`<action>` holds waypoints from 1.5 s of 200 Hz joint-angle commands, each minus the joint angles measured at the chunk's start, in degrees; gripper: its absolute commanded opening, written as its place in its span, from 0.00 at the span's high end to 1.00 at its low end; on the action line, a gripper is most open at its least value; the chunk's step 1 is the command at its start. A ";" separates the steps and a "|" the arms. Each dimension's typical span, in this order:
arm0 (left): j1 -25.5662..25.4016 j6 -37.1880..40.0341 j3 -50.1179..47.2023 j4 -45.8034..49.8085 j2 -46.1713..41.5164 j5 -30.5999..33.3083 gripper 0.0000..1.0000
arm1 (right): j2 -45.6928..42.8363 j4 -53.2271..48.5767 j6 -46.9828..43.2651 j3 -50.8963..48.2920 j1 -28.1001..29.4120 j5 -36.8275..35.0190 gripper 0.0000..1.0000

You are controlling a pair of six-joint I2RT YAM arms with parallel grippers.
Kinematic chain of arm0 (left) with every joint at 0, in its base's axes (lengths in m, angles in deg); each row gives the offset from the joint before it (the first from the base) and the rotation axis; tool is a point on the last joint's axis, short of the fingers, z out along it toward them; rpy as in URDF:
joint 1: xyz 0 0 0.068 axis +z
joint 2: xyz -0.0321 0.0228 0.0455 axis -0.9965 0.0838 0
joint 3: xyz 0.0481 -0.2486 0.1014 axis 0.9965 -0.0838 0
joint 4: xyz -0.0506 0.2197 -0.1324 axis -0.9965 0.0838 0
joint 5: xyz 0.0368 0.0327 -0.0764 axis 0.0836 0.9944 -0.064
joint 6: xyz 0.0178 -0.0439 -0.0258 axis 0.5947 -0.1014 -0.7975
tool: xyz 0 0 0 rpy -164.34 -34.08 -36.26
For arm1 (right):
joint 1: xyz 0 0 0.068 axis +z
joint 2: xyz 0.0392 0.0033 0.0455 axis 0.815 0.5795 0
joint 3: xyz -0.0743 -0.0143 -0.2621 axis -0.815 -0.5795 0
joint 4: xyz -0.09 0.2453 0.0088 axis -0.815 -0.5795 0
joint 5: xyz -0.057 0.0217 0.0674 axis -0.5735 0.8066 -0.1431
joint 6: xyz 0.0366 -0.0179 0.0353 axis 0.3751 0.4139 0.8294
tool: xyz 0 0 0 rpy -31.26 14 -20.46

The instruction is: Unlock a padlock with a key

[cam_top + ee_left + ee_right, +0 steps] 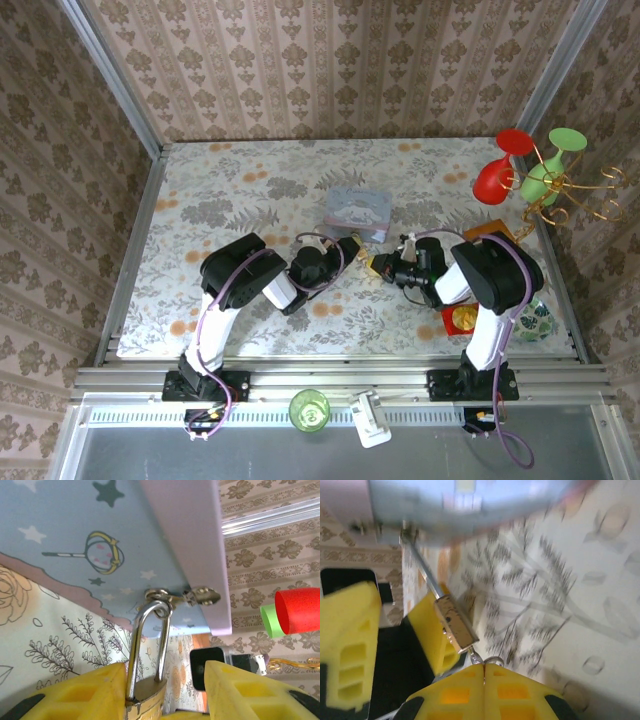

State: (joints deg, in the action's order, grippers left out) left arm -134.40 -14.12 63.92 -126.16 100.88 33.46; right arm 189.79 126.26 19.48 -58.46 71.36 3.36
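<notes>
Padlock, tiny brass-gold metal w/ silvery shackle, sits inside the left gripper, btwn its fingers. Floral-print tabletop lies below both arms; pale blue picture tin is just beyond the fingertips. That left gripper is spread: padlock body touches one finger, clear of the other. Opposite, the right gripper is pressed together, apparently pinching a small silvery key at the padlock's base. Step, I'd say: turning the key. Close left on the body first so it can't spin. Then twist right along key axis, no side load; keep shackle off tin.
</notes>
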 commanded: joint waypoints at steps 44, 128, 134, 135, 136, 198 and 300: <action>-2.58 6.40 -3.73 11.93 -2.09 1.24 0.50 | -9.82 -6.96 0.17 0.03 1.10 0.99 1.00; -1.21 6.29 1.88 10.05 0.00 -5.01 0.50 | -8.36 -14.20 -5.62 1.87 -1.79 1.27 1.00; -1.17 6.05 1.51 9.58 0.09 -4.60 0.50 | -8.24 -14.36 -6.45 1.79 -2.17 1.21 1.00; -1.16 6.05 1.43 9.38 0.09 -4.56 0.50 | -8.22 -14.37 -6.54 1.72 -2.22 1.12 1.00; -1.15 6.05 1.35 9.28 0.09 -4.49 0.50 | -8.29 -14.41 -6.72 1.68 -2.29 1.02 1.00; -0.36 9.93 0.18 18.52 -3.89 -1.22 0.50 | -31.43 -49.87 -35.70 5.13 2.38 -20.92 0.78; -3.43 13.06 7.33 33.29 -1.49 7.08 0.44 | -23.27 -45.18 -30.88 8.08 -2.88 -14.81 0.65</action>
State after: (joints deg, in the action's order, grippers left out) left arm -137.00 -1.75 71.57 -106.93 96.99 34.47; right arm 166.06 79.20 -12.17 -49.24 69.09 -11.50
